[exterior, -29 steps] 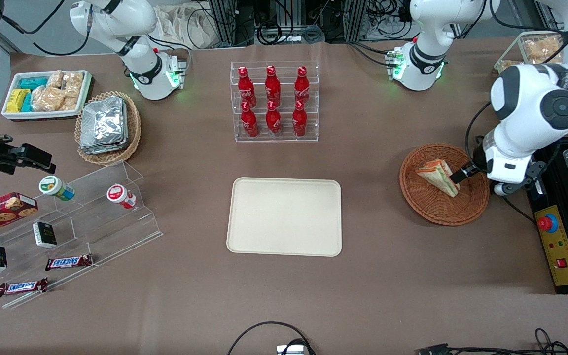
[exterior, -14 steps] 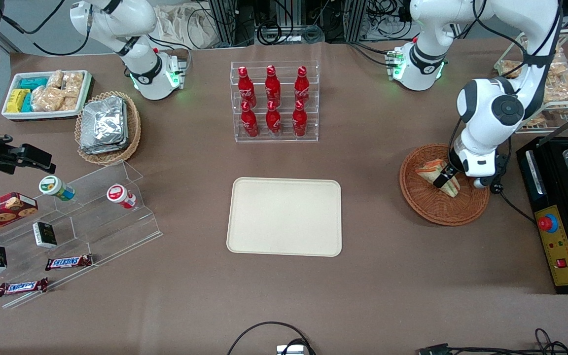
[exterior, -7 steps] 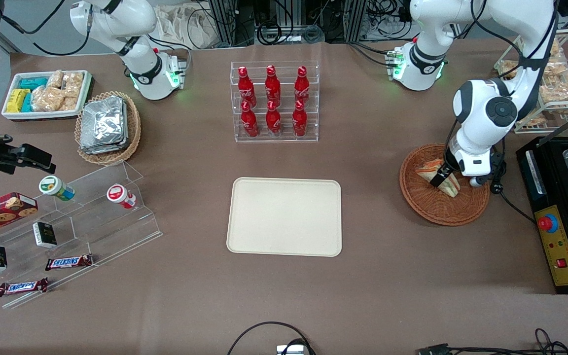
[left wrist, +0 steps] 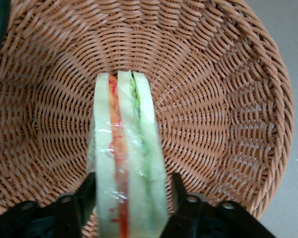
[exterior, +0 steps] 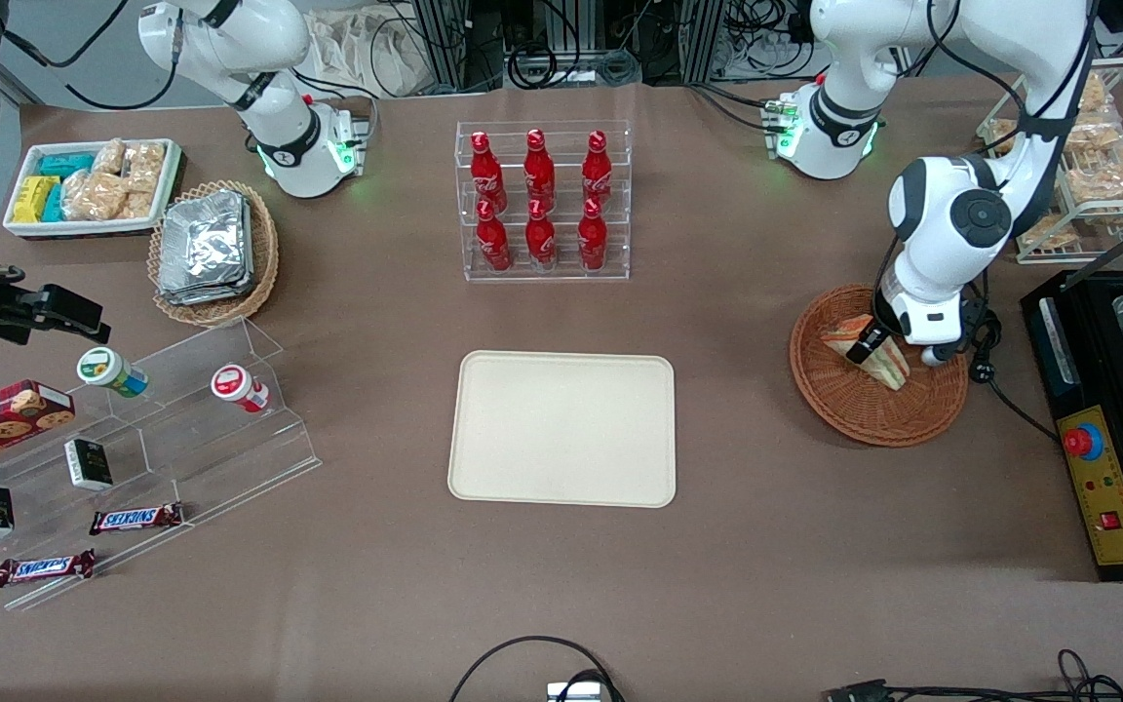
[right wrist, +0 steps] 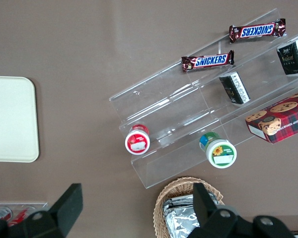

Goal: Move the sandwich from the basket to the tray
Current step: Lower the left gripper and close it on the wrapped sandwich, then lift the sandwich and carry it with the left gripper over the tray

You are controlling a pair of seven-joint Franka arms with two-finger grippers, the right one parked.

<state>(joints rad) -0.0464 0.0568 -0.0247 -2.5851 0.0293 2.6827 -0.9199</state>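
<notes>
Since two seconds ago we see the left arm lowered over the basket [exterior: 878, 409], and its gripper [exterior: 866, 346] has come down onto the sandwich [exterior: 881, 359]; nothing else on the table has shifted. From the wrist camera the gripper [left wrist: 131, 196] straddles the sandwich [left wrist: 126, 168], one finger [left wrist: 84, 196] against each outer bread face, so we read it as clamped on the wedge. The sandwich stands on edge in the basket [left wrist: 228, 99], orange layer beside one slice, green beside the other, and it is the basket's only content. The tray [exterior: 561, 429] lies mid-table, well apart from the basket toward the parked arm's end, with nothing on it. Farther from the front camera than the tray, a clear rack [exterior: 543, 201] holds six red bottles in two rows of three. Toward the parked arm's end we count a white bin [exterior: 92, 185] of snack packs, a lighter wicker basket [exterior: 268, 243] stacked with foil packs, and a stepped acrylic stand [exterior: 142, 439] carrying two cups, two small dark boxes and two Snickers bars, with one cookie box [exterior: 1, 419] beside it. At the working arm's end a wire rack [exterior: 1088, 161] holds bagged beige snacks; we can't count them.
</notes>
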